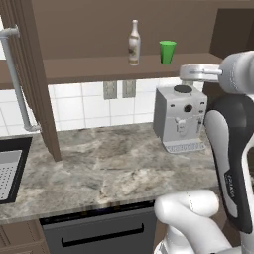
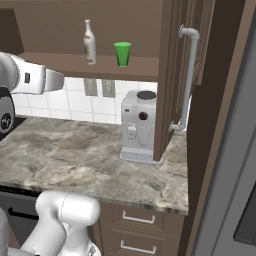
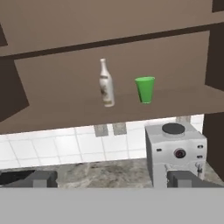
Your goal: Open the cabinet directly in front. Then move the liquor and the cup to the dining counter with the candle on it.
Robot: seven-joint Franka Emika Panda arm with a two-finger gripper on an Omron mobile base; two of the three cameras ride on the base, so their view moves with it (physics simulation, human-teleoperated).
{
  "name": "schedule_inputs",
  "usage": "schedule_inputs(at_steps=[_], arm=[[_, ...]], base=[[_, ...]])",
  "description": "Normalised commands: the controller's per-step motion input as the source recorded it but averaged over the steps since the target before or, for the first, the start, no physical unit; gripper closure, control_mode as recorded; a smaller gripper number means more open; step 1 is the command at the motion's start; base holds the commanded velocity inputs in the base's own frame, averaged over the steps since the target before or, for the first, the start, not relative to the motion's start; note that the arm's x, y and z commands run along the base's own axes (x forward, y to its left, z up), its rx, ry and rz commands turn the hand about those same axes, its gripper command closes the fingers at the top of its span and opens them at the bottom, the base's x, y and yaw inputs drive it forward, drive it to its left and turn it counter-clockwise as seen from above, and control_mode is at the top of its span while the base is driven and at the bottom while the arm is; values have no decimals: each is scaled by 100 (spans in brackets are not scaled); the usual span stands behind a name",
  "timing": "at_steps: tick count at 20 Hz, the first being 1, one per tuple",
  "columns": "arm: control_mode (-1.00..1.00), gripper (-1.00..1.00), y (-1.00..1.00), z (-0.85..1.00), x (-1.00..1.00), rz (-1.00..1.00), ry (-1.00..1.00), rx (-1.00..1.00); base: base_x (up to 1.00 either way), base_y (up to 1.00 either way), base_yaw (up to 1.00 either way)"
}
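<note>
The cabinet (image 1: 89,30) stands open, its left door (image 1: 34,74) and right door (image 2: 172,75) swung out toward me, each with a long silver handle (image 2: 189,75). On its lower shelf the liquor (image 1: 134,43) (image 2: 89,42) (image 3: 106,84) stands upright, with the green cup (image 1: 167,51) (image 2: 122,54) (image 3: 145,89) a short way to its right. My gripper (image 3: 111,179) is open and holds nothing. It sits back from the shelf and about level with it, facing the bottle and cup. The dining counter and the candle are out of view.
A grey coffee machine (image 1: 179,119) (image 2: 139,125) stands on the marbled counter (image 1: 99,168) under the cup. A black sink (image 1: 10,168) lies at the left. The open doors jut out over the counter on both sides. Brown drawers (image 2: 135,230) sit below at right.
</note>
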Motion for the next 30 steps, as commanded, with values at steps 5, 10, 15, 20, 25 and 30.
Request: schedule_inputs(at_steps=[5, 10, 15, 20, 25, 30], arm=[[-100, -100, 2, 0, 0, 1, 0, 0], [-100, -100, 14, 9, 26, 0, 0, 0], [-100, -100, 15, 2, 52, 0, 0, 0], [-100, -100, 7, 0, 61, 0, 0, 0], [-100, -100, 0, 0, 56, 0, 1, 0], [-100, -100, 1, 0, 51, 0, 1, 0]], base=[[0, 0, 0], [0, 0, 0], [0, 0, 0], [0, 0, 0], [0, 0, 0], [0, 0, 0]])
